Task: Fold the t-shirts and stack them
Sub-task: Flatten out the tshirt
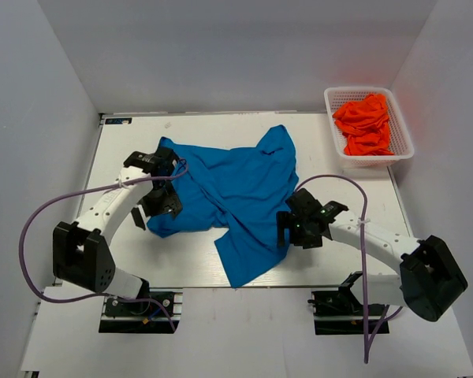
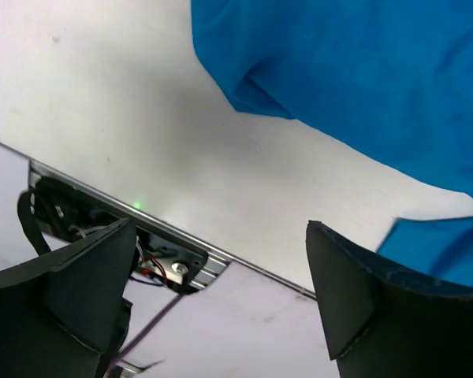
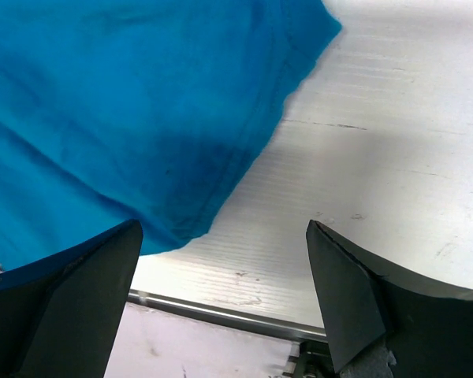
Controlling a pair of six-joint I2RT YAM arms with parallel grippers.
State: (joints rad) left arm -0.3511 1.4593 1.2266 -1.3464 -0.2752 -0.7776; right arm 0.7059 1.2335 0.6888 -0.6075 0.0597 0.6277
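Note:
A bright blue t-shirt (image 1: 236, 201) lies crumpled across the middle of the white table (image 1: 126, 268). It also shows in the left wrist view (image 2: 355, 79) and in the right wrist view (image 3: 126, 110). Several orange-red t-shirts (image 1: 366, 124) are heaped in the white basket (image 1: 368, 159) at the back right. My left gripper (image 1: 159, 206) is open and empty at the blue shirt's left edge. My right gripper (image 1: 287, 230) is open and empty at the shirt's right edge, near its lower flap.
The table's near edge with a metal rail (image 3: 221, 311) runs just under both grippers. Purple cables (image 1: 31, 236) loop beside each arm. Grey walls enclose the table on three sides.

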